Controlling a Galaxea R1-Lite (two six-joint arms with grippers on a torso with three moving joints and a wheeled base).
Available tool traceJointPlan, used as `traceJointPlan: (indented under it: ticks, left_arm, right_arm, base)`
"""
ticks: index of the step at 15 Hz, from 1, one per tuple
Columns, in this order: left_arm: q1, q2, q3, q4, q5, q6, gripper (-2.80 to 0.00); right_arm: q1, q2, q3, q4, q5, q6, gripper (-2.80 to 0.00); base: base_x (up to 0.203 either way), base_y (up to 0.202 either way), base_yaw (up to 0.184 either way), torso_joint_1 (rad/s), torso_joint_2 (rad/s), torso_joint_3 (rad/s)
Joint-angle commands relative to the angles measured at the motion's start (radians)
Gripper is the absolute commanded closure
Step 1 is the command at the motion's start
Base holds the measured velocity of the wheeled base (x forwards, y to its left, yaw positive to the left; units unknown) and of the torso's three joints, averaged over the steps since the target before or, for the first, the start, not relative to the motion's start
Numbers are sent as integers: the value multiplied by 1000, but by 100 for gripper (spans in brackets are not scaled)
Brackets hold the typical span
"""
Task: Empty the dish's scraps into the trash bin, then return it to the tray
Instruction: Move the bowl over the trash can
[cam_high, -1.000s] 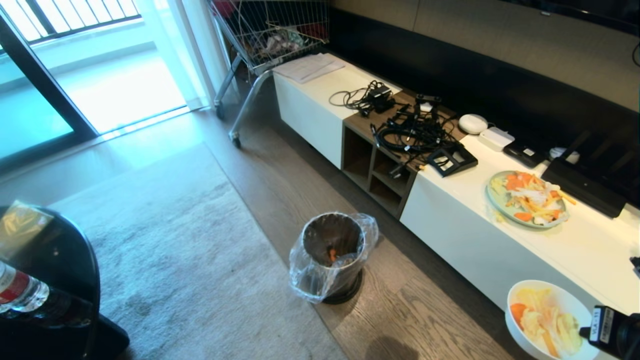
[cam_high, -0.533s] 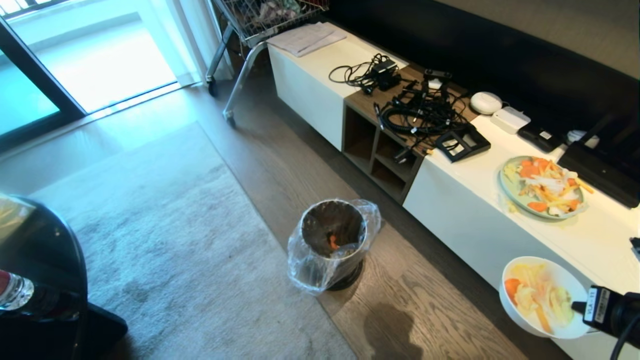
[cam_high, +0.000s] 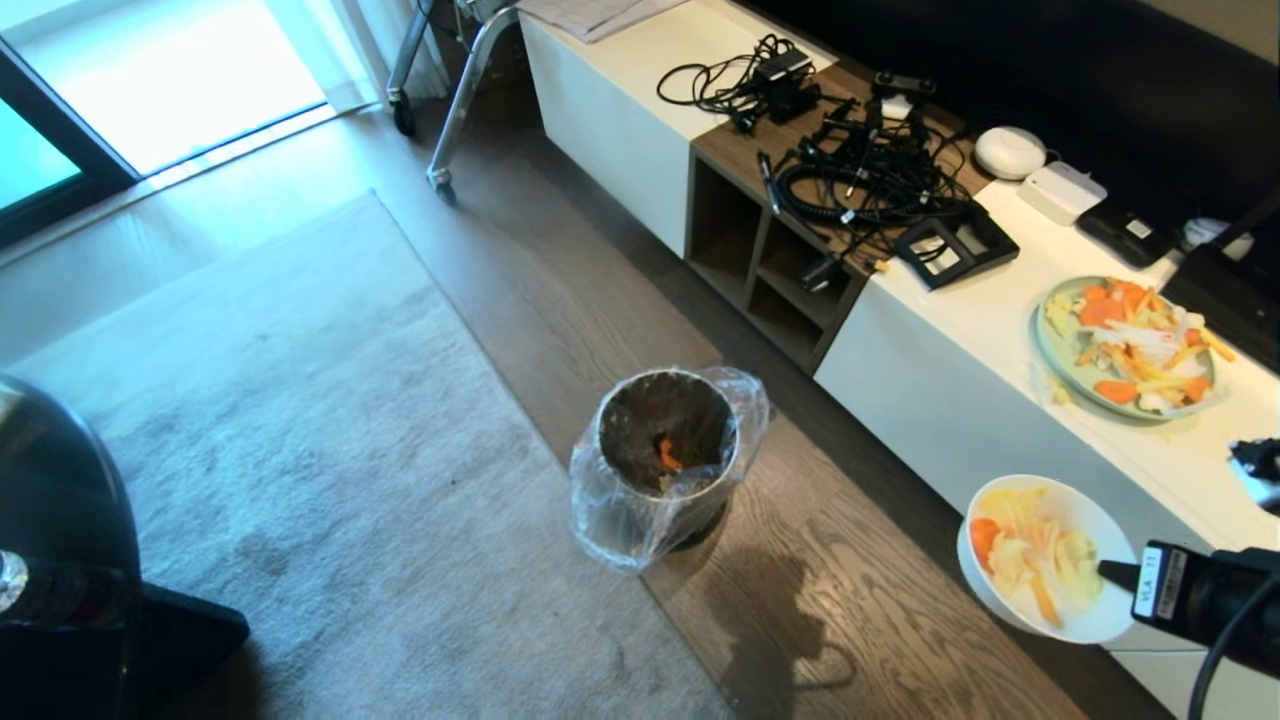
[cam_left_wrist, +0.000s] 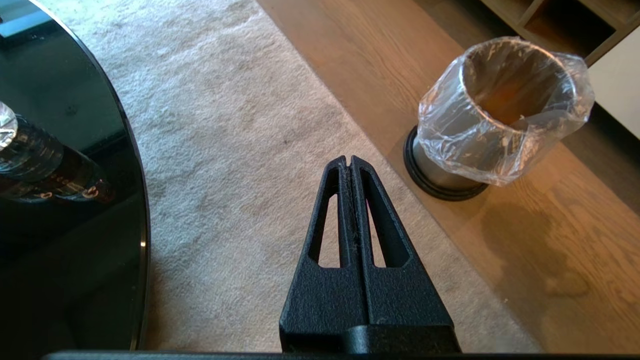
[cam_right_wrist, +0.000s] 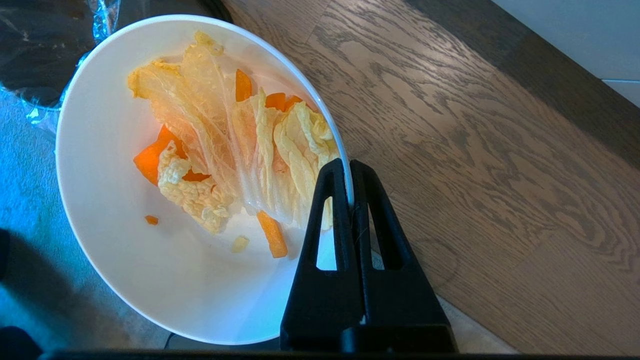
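Right hand (cam_high: 1110, 572) (label VLA 11) on dish (cam_high: 1000, 600)

Right tool (cam_right_wrist: 351, 172) pinching the rim of the white dish (cam_right_wrist: 100, 165), fingers pressed together on it, pale yellow leaves and orange scraps (cam_right_wrist: 235, 150) lying inside the dish, wooden floor (cam_right_wrist: 475, 150) showing beyond the dish, plastic-lined trash bin (cam_right_wrist: 50, 40) peeking past the dish's far rim.

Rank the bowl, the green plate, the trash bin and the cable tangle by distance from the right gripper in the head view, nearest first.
From the right gripper:
1. Bowl, clamped by its rim.
2. Green plate, on the white cabinet behind.
3. Trash bin, on the floor toward the left.
4. Cable tangle, far back on the cabinet.
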Motion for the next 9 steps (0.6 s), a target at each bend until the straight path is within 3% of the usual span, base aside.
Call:
traceJointPlan:
  ticks: [1, 9]
  left_arm:
    - [0, 0, 0, 0, 0, -1, 0]
    - [0, 0, 0, -1, 0, -2, 0]
  right_arm:
    - [33, 2, -6, -12, 0, 4, 0]
    - [67, 4, -29, -20, -1, 3, 0]
  base:
    - [0, 0, 0, -1, 2, -190]
    - [0, 0, 0, 1, 1, -200]
